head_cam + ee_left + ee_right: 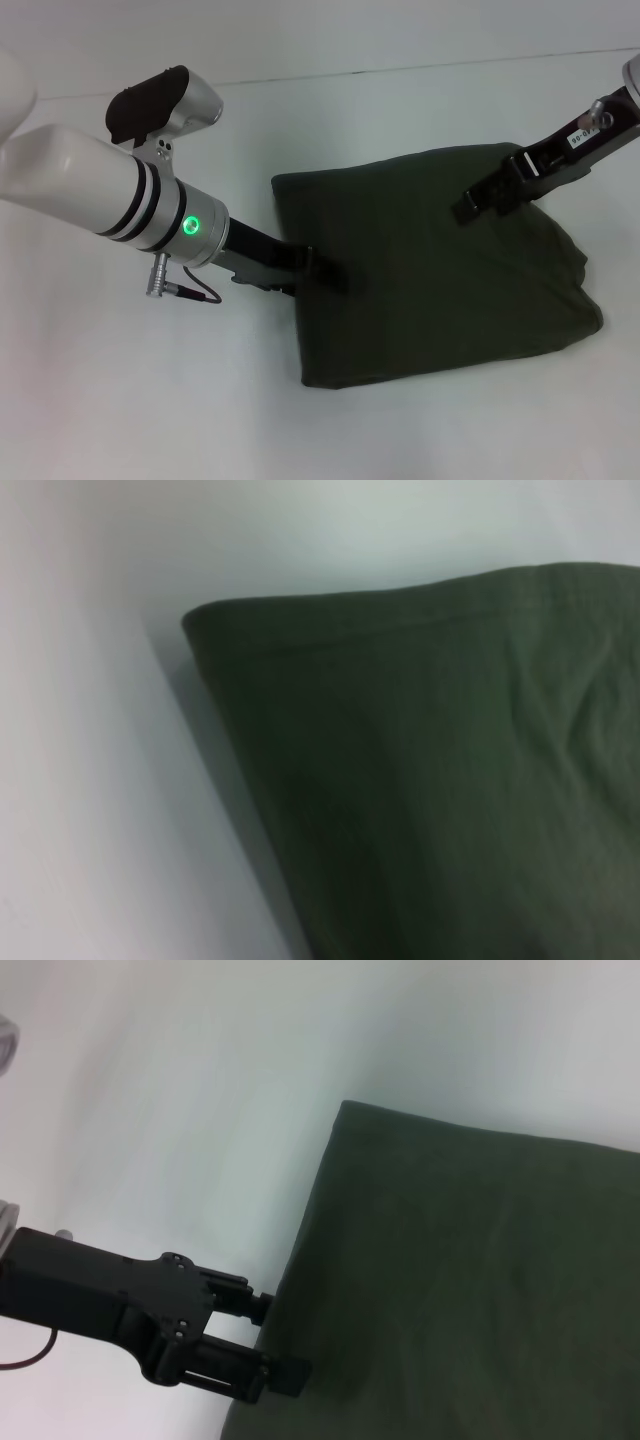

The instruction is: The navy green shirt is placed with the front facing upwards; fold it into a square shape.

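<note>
Left arm comes in from the left of the head view, green status light on its wrist housing; left claw sits at the left edge of the navy green shirt, roughly halfway along that edge. Head view shows its black fingers reaching just onto the fabric edge, but not the gap between them. Right wrist view fills that in: left claw seen side-on, two fingers stacked with a wide gap, the shirt edge right at the tips; no cloth is actually pinched. Left wrist view shows no fingers at all, only a folded corner of the shirt with a stitched hem line along one edge, lying on the white counter. The shirt lies mid-right on the counter, already folded to a rough square, flat, plain fabric up; no lettering, collar or label visible in any view. Its near-right corner looks bulkier and rounded. Right arm enters from the top right, partly cut off by the frame; right claw hovers above the shirt's far-right area, dark fingers against dark cloth, so I can't tell how far apart they are.
</note>
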Action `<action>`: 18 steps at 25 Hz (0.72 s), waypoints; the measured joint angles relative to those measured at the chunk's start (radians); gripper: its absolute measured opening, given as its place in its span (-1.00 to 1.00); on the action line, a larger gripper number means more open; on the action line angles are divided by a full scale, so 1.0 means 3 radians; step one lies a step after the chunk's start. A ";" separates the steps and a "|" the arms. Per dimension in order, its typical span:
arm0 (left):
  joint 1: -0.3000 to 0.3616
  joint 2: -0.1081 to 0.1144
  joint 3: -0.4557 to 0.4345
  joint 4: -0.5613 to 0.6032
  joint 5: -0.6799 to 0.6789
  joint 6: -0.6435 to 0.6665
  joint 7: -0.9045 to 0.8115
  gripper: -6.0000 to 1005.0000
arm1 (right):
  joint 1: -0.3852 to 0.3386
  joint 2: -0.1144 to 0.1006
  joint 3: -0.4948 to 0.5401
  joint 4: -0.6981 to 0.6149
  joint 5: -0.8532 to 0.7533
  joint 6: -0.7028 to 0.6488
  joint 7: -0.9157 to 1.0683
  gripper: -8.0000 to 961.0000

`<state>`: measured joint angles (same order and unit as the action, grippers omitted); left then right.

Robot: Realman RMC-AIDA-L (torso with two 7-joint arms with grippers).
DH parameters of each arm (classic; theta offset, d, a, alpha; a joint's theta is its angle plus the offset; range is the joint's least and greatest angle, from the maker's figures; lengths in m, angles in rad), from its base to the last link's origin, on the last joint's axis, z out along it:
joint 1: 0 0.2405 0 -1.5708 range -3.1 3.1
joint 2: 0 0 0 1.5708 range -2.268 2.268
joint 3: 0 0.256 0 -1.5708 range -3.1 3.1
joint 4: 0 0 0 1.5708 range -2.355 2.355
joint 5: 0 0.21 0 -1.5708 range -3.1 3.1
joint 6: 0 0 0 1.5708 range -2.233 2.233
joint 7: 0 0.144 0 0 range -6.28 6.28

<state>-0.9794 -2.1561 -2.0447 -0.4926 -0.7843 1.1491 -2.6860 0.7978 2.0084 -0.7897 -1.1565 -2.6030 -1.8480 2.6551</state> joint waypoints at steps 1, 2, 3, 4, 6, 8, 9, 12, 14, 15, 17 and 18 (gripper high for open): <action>-0.0004 -0.0001 0.0004 0.0000 0.0014 0.0002 -0.0002 0.72 | 0.0000 -0.0001 0.0002 0.0000 0.0000 0.0001 -0.0002 0.53; -0.0011 -0.0005 0.0012 0.0002 0.0023 -0.0002 -0.0004 0.65 | -0.0001 -0.0002 0.0003 0.0000 0.0002 0.0004 -0.0005 0.53; -0.0015 -0.0008 0.0017 0.0006 0.0025 -0.0007 -0.0005 0.57 | -0.0001 -0.0003 0.0004 0.0000 0.0003 0.0004 -0.0007 0.53; -0.0020 -0.0010 0.0021 0.0009 0.0027 -0.0009 -0.0007 0.50 | -0.0001 -0.0003 0.0005 0.0000 0.0004 0.0004 -0.0009 0.53; -0.0027 -0.0013 0.0026 0.0014 0.0029 -0.0013 -0.0009 0.20 | -0.0001 -0.0003 0.0005 0.0000 0.0005 0.0006 -0.0010 0.53; -0.0032 -0.0015 0.0026 0.0015 0.0028 -0.0017 -0.0011 0.01 | -0.0001 -0.0003 0.0010 0.0001 0.0005 0.0010 -0.0010 0.53; -0.0035 -0.0017 0.0026 0.0015 0.0028 -0.0018 -0.0012 -0.04 | -0.0001 -0.0002 0.0012 0.0003 0.0005 0.0010 -0.0010 0.53; -0.0041 -0.0020 0.0027 0.0007 0.0029 -0.0016 -0.0018 -0.17 | -0.0002 -0.0002 0.0019 0.0022 0.0005 0.0012 -0.0010 0.53; -0.0037 -0.0013 0.0019 -0.0003 0.0028 -0.0003 -0.0019 -0.25 | -0.0007 -0.0002 0.0029 0.0032 0.0005 0.0013 -0.0012 0.53; -0.0032 -0.0008 0.0013 -0.0008 0.0025 0.0003 -0.0020 -0.30 | -0.0013 -0.0001 0.0035 0.0032 0.0005 0.0014 -0.0013 0.53; -0.0006 0.0016 -0.0003 -0.0026 0.0019 0.0029 -0.0020 -0.38 | -0.0022 -0.0002 0.0044 0.0032 0.0005 0.0013 -0.0014 0.53; 0.0018 0.0031 -0.0008 -0.0045 0.0017 0.0050 -0.0022 -0.43 | -0.0026 -0.0003 0.0050 0.0032 0.0005 0.0013 -0.0014 0.53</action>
<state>-0.9741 -2.1468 -2.0471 -0.5060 -0.7792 1.1639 -2.6926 0.7901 2.0074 -0.7748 -1.1470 -2.6015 -1.8442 2.6510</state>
